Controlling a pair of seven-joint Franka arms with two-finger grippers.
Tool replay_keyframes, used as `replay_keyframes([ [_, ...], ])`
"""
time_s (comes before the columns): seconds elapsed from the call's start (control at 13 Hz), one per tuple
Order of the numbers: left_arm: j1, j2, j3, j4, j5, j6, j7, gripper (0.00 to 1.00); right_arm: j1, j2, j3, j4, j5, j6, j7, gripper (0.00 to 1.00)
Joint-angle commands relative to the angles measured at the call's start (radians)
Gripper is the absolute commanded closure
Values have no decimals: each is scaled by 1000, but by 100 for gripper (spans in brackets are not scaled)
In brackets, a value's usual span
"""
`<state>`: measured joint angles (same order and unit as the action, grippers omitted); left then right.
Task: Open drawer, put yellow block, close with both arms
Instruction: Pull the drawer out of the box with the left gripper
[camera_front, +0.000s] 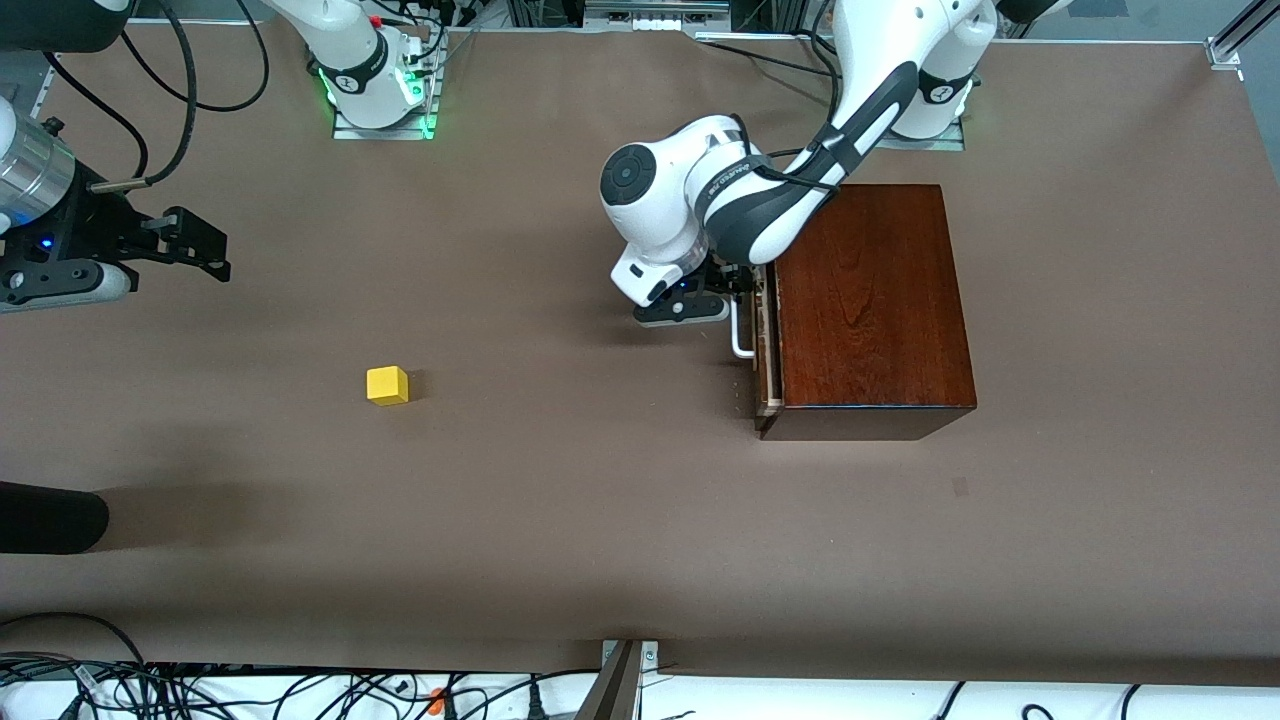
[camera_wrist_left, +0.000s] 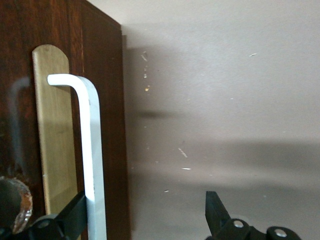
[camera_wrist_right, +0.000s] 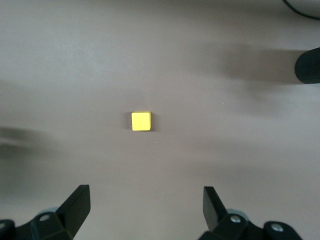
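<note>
Readable markings: almost none.
The left arm (camera_front: 740, 190) carries a pale line of lettering on a dark grey band, too small to read; nothing else bears any text, label, number or sign.

your left arm (camera_front: 745, 195) glossy white with dark grey joint bands, round black cap, black cable along it, black fingers (camera_wrist_left: 216, 210) with silver screws

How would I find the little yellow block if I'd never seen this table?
Start at the wooden box toward the left arm's end of the brown table. Look toward the right arm's end: the yellow block sits alone on bare tabletop. It is the only bright yellow thing, a small cube.
</note>
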<state>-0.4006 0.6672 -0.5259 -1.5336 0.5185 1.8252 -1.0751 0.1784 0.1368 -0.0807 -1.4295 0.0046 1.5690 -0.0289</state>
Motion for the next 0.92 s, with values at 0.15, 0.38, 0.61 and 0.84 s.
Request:
replay_keyframes([
  [0.15, -93, 135, -16, 191, -9, 25, -49, 0, -7, -6, -1, 0, -11, -10, 1, 0],
  [0.38, -133, 170, -16, 251, -9, 25, -71, 0, -10, -3, -2, -2, -9, -6, -2, 0],
  [0.61, -167, 198, -16, 312, -11, 26, -74, 0, -13, 1, -2, -2, -6, -4, -3, 0],
  [0.84, -188, 224, -16, 358, -11, 37, -77, 0, -14, 4, -2, -2, -2, -3, -2, 0],
])
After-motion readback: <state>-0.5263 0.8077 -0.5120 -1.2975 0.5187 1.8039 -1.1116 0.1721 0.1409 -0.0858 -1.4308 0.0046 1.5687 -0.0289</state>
